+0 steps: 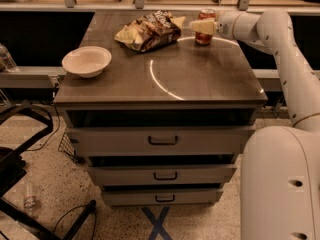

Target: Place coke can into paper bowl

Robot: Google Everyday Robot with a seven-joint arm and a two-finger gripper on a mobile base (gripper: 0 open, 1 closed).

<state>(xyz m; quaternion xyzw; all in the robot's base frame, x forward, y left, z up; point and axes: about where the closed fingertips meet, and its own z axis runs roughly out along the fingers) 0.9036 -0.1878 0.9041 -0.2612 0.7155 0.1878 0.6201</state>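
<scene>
The gripper (202,27) is at the far right of the cabinet top, its pale wedge lying across the middle of the coke can (204,39). It overlaps the can, but whether it is clamped on the can or only beside it cannot be told. The can stands upright near the back edge. It is red, with a silver top showing above the gripper. The white, rounded arm (280,39) reaches in from the right, past the right edge of the top, and bends down to the broad white base (280,184) at the near right.

Just left of the can lies a crumpled brown-and-yellow snack bag (149,30), also close to the back edge. The paper bowl (88,70) sits by the left edge, well apart from the can. It is shallow, round, off-white and upright, with nothing in it. Between can and bowl the middle and front of the top lie bare, the bag being off to the far side.

The cabinet top (210,84) is smooth, dark and slightly glossy, with a pale arc of reflected light (156,79) on it. Below it are three grey drawers (162,140) with dark handles, all pushed in. The floor (55,149) is speckled, with a blue tape cross (157,224) in front of the cabinet and a black frame (25,129) at the left.
</scene>
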